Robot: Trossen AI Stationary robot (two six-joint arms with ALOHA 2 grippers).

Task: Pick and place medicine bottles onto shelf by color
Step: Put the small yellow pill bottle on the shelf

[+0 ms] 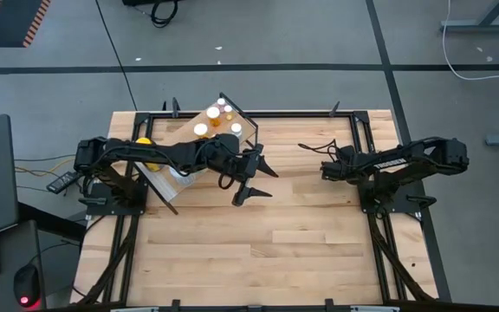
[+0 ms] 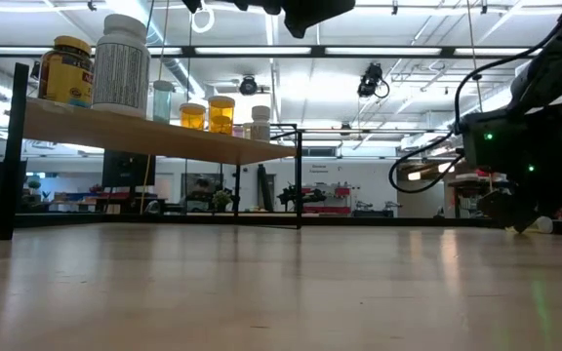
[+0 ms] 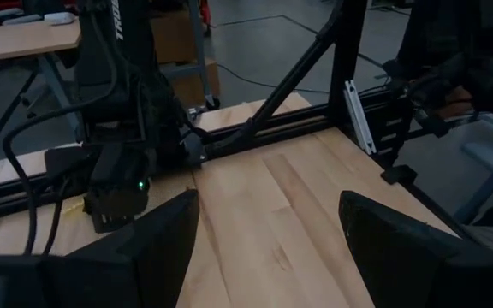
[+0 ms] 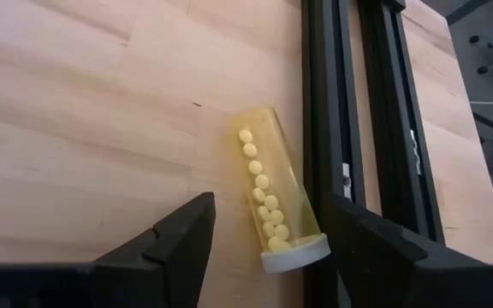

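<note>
The right claw (image 4: pixel 268 248) hangs open over a yellow vial (image 4: pixel 276 188) lying on the worktop (image 4: pixel 75 111) beside the black rail (image 4: pixel 319 111) — holding nothing. The vial may roll away, or a finger may hit the rail.

The left claw (image 1: pixel 251 180) waits open by the shelf (image 1: pixel 189 130).

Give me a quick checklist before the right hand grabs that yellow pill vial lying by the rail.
1. Vial lies between the right hand's fingers: ok.
2. Fingers closed on the vial: not ok, gaps show on both sides.
3. White cap on the vial: ok.
4. Clearance from the black rail: cannot tell, the vial lies right beside it.
5. Left hand open, empty: ok.
6. Free spot on the shelf: cannot tell.
</note>
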